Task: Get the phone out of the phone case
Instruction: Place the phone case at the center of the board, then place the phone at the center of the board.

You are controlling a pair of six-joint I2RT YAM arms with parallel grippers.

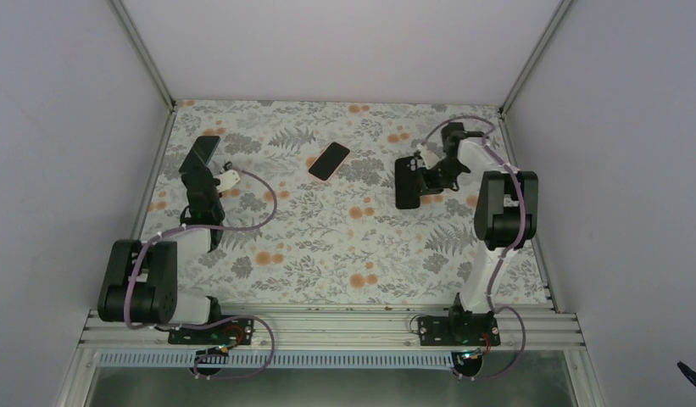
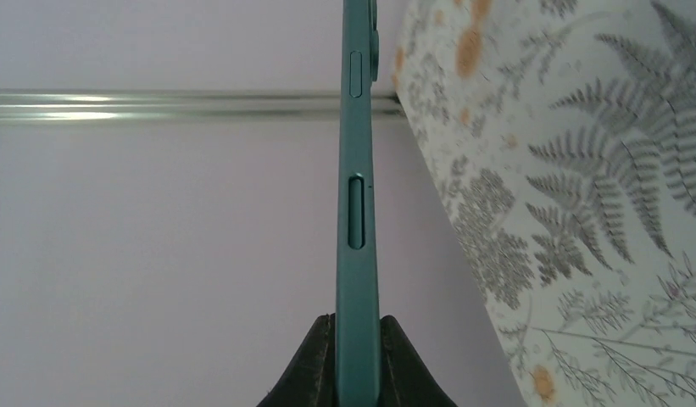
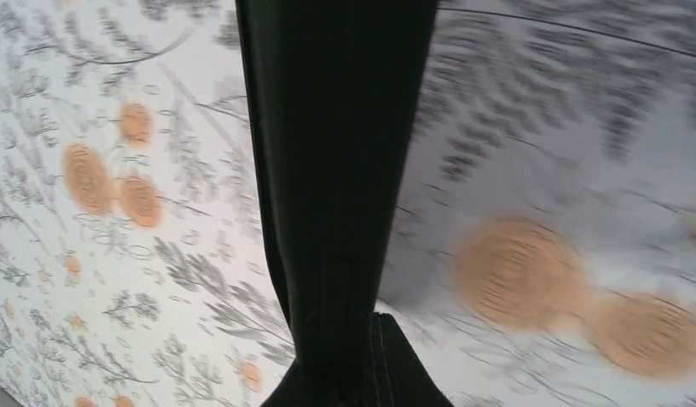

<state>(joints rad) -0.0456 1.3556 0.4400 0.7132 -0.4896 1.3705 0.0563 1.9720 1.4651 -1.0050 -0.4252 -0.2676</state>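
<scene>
The phone (image 1: 329,160) lies face up at the back middle of the floral table, its glossy black face framed by the pink phone case (image 1: 337,167). Neither gripper touches it. To its left, my left gripper (image 1: 197,172) (image 2: 358,326) is shut on a teal-edged phone (image 2: 359,212) (image 1: 203,151), held edge-on and raised near the left wall. On the other side, my right gripper (image 1: 416,180) (image 3: 361,331) is shut on a flat black phone-sized slab (image 3: 336,153) (image 1: 404,182), held above the cloth.
Grey walls close in the table on the left, back and right, with metal posts (image 1: 145,51) at the back corners. An aluminium rail (image 1: 327,326) carrying both arm bases runs along the near edge. Cables loop beside each arm.
</scene>
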